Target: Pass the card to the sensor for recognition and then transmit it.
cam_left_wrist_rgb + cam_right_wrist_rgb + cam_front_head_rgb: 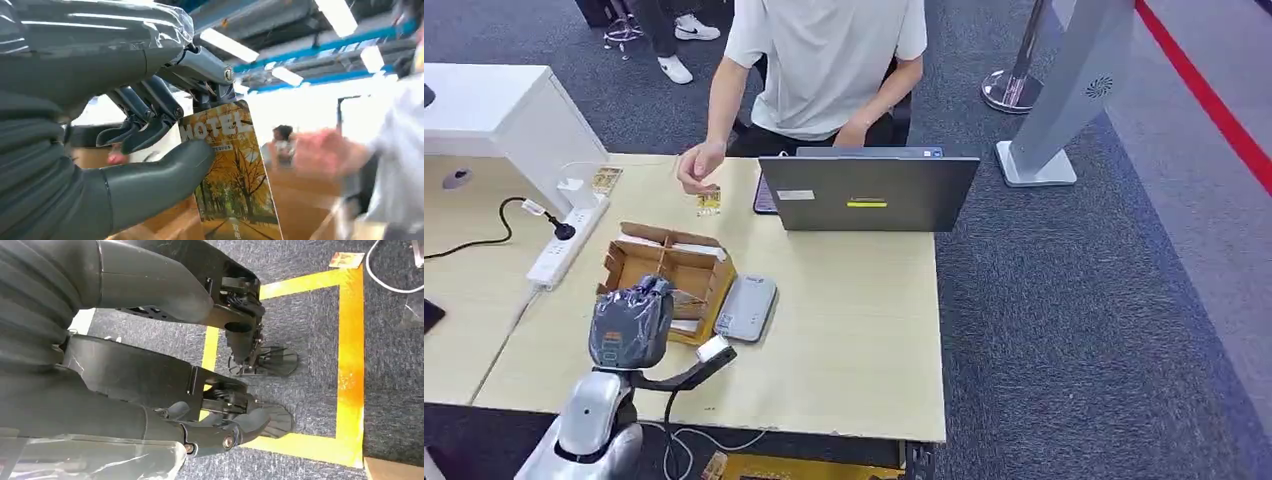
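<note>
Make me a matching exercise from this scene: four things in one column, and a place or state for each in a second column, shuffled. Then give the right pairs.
Things:
1. hotel card
2. laptop
3. power strip
4. grey card reader

Places or states:
A. lying flat on the table just right of the cardboard box
B. pinched in the left hand
C. open in front of the person
D. along the table's left edge, with a black plug in it

Pairs: 1-B, 2-C, 3-D, 4-A
</note>
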